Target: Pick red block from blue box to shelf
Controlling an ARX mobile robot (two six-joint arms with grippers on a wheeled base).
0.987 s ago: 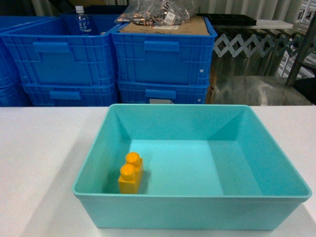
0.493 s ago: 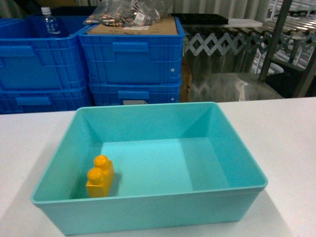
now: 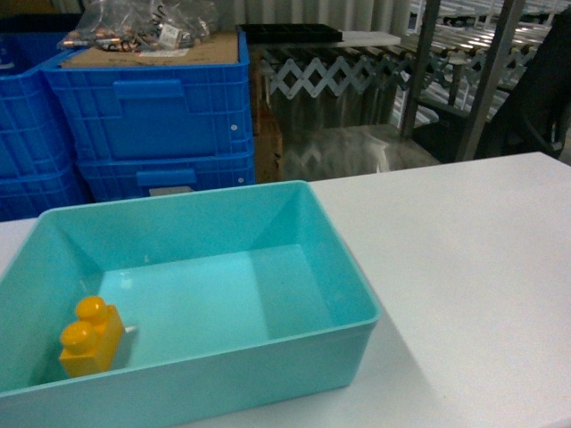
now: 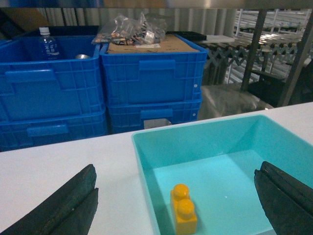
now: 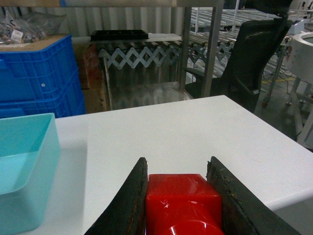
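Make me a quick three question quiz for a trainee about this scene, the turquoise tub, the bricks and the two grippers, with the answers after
1. True or false: the red block lies inside the blue box.
2. Which gripper is open: A) left gripper B) right gripper?
3. What is the only brick in the box?

Key:
1. False; it is clamped between the right gripper's fingers, over the white table beside the box.
2. A; its fingers are spread wide.
3. The yellow two-stud brick, near the box's left wall in the head view.
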